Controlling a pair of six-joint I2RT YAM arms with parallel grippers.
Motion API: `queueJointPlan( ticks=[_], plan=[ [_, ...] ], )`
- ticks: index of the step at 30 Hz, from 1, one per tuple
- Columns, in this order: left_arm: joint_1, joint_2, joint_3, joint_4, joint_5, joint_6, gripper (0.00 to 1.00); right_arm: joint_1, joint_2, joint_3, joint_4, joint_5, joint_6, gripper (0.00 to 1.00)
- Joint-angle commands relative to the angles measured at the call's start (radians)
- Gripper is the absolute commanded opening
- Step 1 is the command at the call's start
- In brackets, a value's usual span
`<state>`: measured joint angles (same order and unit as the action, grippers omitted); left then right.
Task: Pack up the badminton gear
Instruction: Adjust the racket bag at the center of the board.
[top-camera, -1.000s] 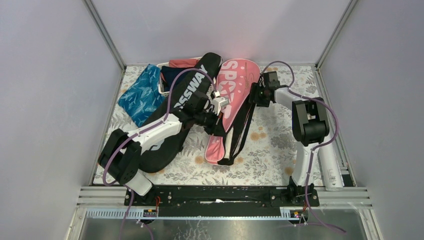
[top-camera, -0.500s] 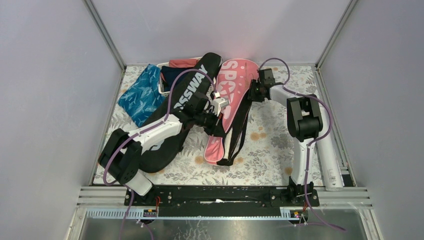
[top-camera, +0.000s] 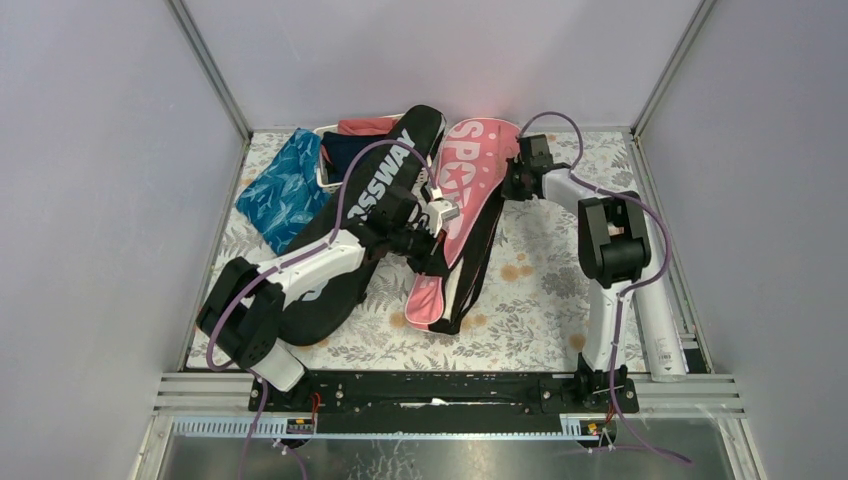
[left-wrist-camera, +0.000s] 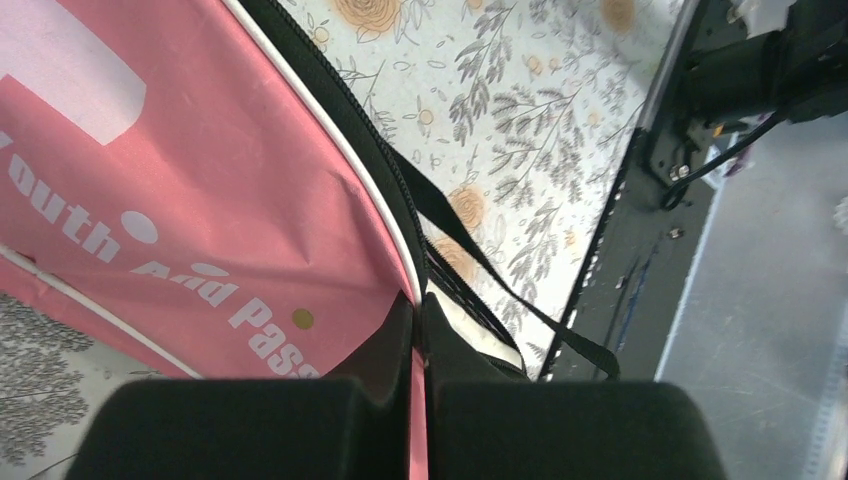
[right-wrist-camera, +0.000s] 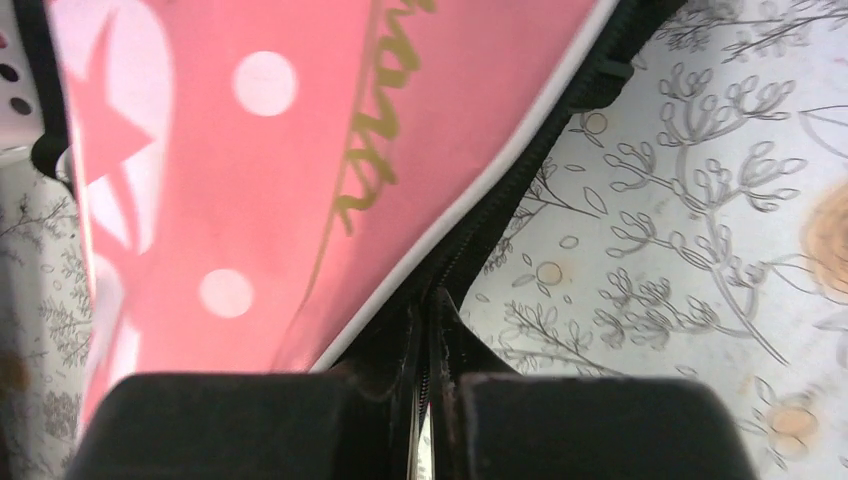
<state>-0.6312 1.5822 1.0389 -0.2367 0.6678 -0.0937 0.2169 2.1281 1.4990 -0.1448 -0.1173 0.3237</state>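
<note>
Right wrist: right gripper (right-wrist-camera: 432, 300) clenched on the zipper edge of the pink bag (right-wrist-camera: 250, 180), perhaps the slider; left gripper (left-wrist-camera: 418, 305) pinches its rim. Zipping step; next, draw along the seam.

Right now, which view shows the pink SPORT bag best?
Top external: the pink SPORT bag shows end to end, lettering included. Left wrist shows only a stretch of its pink face and black zipper edge, pinched in the left hand. Right wrist shows much the same, with the edge pinched in the right hand.
</note>
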Motion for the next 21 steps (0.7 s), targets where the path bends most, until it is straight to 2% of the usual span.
queueJointPlan(
  ticks=[1,5,9,19,21],
  plan=[
    [-0.015,0.009,0.005,0.051,-0.092,0.147,0.0,0.009,-0.165,0.009,-0.129,-0.022,-0.097,0.0],
    [-0.039,0.012,-0.001,0.05,-0.107,0.183,0.04,0.005,-0.255,0.0,-0.186,-0.024,-0.122,0.0],
    [-0.041,0.008,0.025,0.032,-0.123,0.187,0.13,-0.013,-0.33,-0.025,-0.222,-0.041,-0.119,0.0],
    [-0.04,-0.018,0.08,-0.003,-0.17,0.207,0.61,-0.055,-0.419,-0.047,-0.297,-0.134,-0.127,0.0],
    [-0.04,-0.014,0.101,-0.018,-0.189,0.21,0.67,-0.061,-0.432,-0.056,-0.3,-0.147,-0.117,0.0]
  ],
)
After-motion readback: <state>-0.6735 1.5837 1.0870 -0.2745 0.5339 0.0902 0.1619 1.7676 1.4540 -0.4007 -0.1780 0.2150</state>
